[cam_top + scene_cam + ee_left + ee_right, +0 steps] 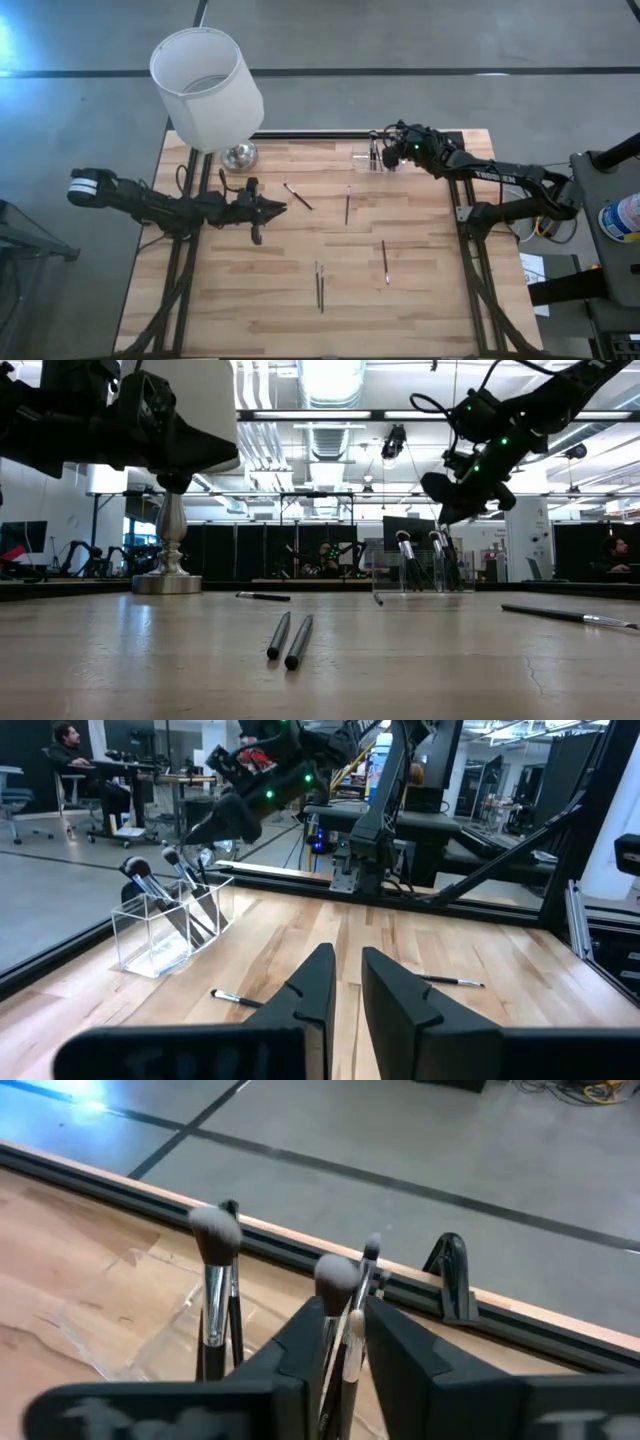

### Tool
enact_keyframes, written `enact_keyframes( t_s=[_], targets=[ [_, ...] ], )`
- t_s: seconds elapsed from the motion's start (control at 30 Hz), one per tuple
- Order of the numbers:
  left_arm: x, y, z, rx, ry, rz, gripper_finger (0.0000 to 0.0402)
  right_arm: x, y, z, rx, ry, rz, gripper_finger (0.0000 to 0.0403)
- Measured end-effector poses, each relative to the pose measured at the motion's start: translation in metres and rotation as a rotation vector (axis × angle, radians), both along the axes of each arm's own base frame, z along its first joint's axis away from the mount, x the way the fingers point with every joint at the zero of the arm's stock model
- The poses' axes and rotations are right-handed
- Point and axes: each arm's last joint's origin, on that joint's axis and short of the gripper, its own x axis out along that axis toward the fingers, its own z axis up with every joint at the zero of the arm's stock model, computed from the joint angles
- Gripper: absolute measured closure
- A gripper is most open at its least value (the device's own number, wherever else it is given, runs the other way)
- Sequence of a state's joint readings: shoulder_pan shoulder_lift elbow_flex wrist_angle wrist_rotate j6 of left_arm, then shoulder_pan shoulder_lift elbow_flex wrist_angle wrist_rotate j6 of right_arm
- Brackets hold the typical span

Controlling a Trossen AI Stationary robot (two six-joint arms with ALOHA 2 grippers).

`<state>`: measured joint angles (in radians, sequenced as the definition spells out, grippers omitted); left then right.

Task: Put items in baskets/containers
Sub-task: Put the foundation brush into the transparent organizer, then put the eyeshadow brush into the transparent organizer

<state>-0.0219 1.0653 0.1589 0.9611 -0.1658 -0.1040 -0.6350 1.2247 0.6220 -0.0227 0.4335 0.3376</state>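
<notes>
High view: the right gripper (pixel 385 150) is positioned over the clear holder (pixel 370 160) at the table's (pixel 420 300) far edge. The right wrist view shows its fingers slightly parted around a brush (pixel 338 1295) that stands in the holder; whether the fingers touch the brush cannot be determined. Further brushes (pixel 214 1280) stand upright in the holder, bristles up.

The left gripper (pixel 270 210) hovers above the table on the left side, near the lamp (pixel 207 88). The left wrist view shows its fingers (pixel 315 985) close together with a narrow gap and nothing between them.

Loose brushes on the table:
- One short brush (pixel 297 196) lies just beside the left gripper tip.
- One brush (pixel 347 204) lies near the table centre.
- Two brushes (pixel 319 285) lie side by side toward the near edge; the low view shows them touching or nearly so (pixel 289 639).
- One brush (pixel 385 262) lies to the right of the pair.
</notes>
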Motion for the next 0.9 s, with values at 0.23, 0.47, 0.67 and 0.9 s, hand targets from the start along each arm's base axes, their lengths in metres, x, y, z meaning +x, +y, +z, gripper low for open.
enact_keyframes(
  t_s=[0.23,0.47,0.67,0.9],
  targets=[
    [0.000,0.000,-0.001,0.000,0.006,-0.001,0.0356,-0.001,0.001,0.022,0.050,0.043,-0.012,0.0268],
    [0.000,0.000,-0.003,0.001,0.029,-0.001,0.0356,0.011,0.023,0.031,0.054,0.066,0.121,0.0321],
    [0.000,0.000,-0.005,0.001,0.055,-0.001,0.0356,0.035,0.071,0.023,0.082,0.028,0.313,0.0388],
    [0.000,0.000,-0.011,0.010,0.111,0.000,0.0356,0.059,0.104,0.006,0.224,-0.036,0.384,0.0390]
  ],
)
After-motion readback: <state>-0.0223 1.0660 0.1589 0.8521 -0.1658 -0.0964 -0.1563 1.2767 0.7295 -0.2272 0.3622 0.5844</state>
